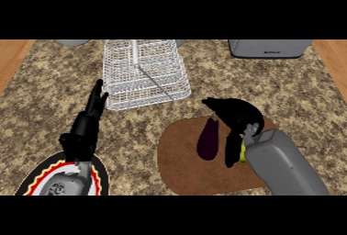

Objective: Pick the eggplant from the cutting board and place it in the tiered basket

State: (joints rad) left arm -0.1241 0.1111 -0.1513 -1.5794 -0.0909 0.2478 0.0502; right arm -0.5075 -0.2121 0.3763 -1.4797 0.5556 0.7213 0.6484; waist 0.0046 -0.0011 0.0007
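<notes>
A dark purple eggplant [207, 140] lies lengthwise on the round brown cutting board [186, 170], near its upper middle. My right hand [234, 114] hovers just right of the eggplant's far end, fingers curled downward beside it, not closed round it. The white wire tiered basket [144, 73] stands behind the board, at upper centre. My left hand [93, 106] is at the left, fingers straight and pointing toward the basket's left corner, holding nothing.
A plate [102, 176] with a black, red and yellow rim lies at lower left, under my left forearm. A grey appliance [268, 48] stands at the back right and a grey object [73, 42] at the back left. Wooden edges flank the speckled counter.
</notes>
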